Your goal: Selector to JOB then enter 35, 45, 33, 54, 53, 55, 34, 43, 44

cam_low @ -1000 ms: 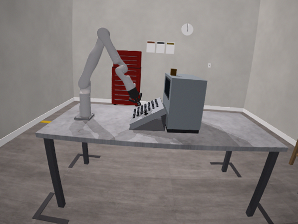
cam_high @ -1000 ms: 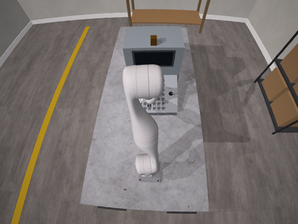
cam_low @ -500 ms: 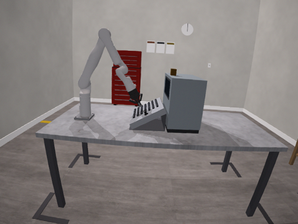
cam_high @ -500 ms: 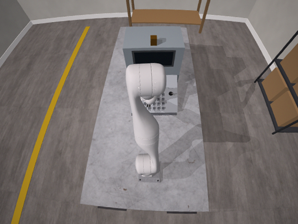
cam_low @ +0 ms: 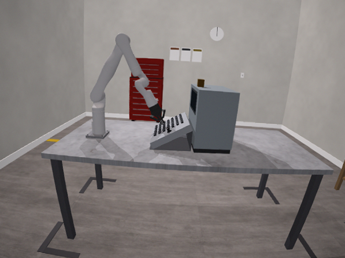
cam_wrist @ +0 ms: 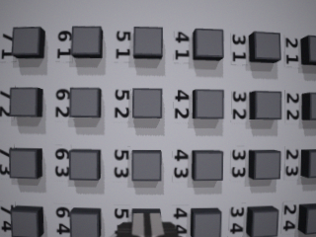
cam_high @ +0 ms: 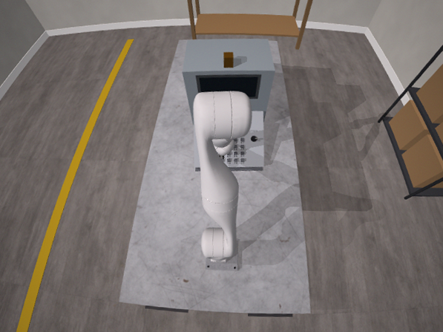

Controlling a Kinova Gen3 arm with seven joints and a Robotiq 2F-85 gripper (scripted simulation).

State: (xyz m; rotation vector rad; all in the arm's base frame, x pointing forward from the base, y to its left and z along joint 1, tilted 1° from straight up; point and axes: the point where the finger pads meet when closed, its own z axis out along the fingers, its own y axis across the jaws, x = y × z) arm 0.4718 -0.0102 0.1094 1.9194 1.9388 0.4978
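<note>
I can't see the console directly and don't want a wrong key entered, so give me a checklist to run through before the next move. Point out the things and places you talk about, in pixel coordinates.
1. Gripper (cam_low: 163, 122) (cam_wrist: 147, 217) shut for pressing: ok.
2. Fingertips lined up with one key: ok, they overlap the key 54 (cam_wrist: 146, 210) in the wrist view; its second digit is covered, inferred from the row.
3. Fingertips touching that key: cannot tell.
4. Selector (cam_high: 253, 138) (cam_low: 168, 129) on JOB: cannot tell, its markings are unreadable.
5. Labels of key 53 (cam_wrist: 146, 165) and key 43 (cam_wrist: 207, 165) readable: ok.
6. Registered key identified by its light: not ok, none in the wrist view looks lit.
</note>
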